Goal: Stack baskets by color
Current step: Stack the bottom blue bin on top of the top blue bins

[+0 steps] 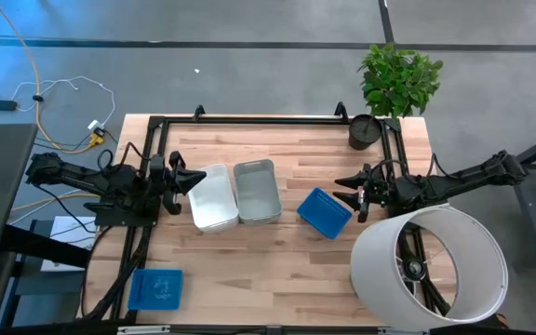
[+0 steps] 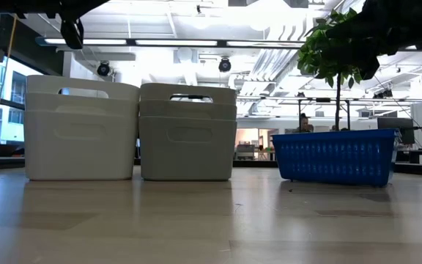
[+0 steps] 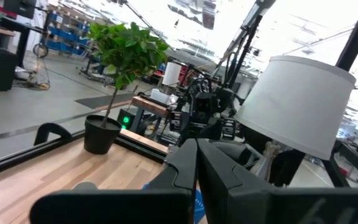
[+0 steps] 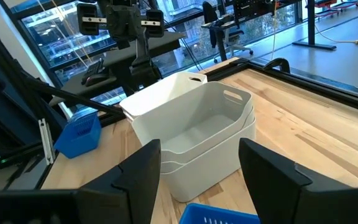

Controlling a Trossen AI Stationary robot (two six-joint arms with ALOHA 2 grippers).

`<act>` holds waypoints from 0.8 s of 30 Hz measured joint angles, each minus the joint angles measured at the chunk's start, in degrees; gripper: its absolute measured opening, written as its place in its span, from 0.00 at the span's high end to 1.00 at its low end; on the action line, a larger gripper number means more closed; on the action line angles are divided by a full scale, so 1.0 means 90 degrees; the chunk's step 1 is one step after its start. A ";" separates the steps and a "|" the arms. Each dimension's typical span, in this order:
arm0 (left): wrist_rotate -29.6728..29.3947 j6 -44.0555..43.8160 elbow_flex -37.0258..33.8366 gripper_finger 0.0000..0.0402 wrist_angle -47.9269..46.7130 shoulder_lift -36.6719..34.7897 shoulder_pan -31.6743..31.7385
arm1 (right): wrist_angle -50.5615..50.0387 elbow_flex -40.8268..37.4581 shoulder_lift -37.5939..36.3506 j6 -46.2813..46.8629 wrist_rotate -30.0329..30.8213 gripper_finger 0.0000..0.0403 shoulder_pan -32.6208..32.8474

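A white basket (image 1: 214, 198) and a translucent grey basket (image 1: 257, 191) stand side by side at the table's middle, each on its base. In the low view both the white basket (image 2: 80, 128) and the grey basket (image 2: 187, 132) show doubled rims, as nested stacks. To their right, a blue basket (image 1: 324, 212) sits on the wood. Another blue basket (image 1: 156, 288) lies at the near left corner. My left gripper (image 1: 192, 179) is shut, level, beside the white basket's far left corner. My right gripper (image 1: 350, 194) is open, level, just right of the blue basket (image 4: 219, 214).
A big white lampshade stands raised over the near right corner, on the near side of my right arm. A black plant pot (image 1: 366, 130) with a green plant (image 1: 398, 79) stands at the far right corner. Bare wood lies along the near edge (image 1: 268, 288).
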 joint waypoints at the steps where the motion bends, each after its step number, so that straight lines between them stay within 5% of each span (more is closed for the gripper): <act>1: -0.0006 -0.0002 0.0000 1.00 -0.0002 0.0000 0.0002 | 0.0000 0.0000 0.0000 0.0000 0.0000 0.49 0.0000; 12: 0.0053 0.0018 0.0000 0.95 -0.0029 0.0000 -0.0001 | 0.0003 0.0000 0.0000 -0.0157 -0.0141 0.52 0.0000; 21: 0.0181 0.0020 0.0000 0.94 -0.0221 0.0000 -0.0001 | 0.0001 0.0000 0.0000 -0.0315 -0.0462 0.94 0.0000; 24: 0.0181 0.0019 0.0000 0.94 -0.0257 0.0000 -0.0001 | 0.0002 0.0000 0.0000 -0.0244 -0.0498 0.97 0.0000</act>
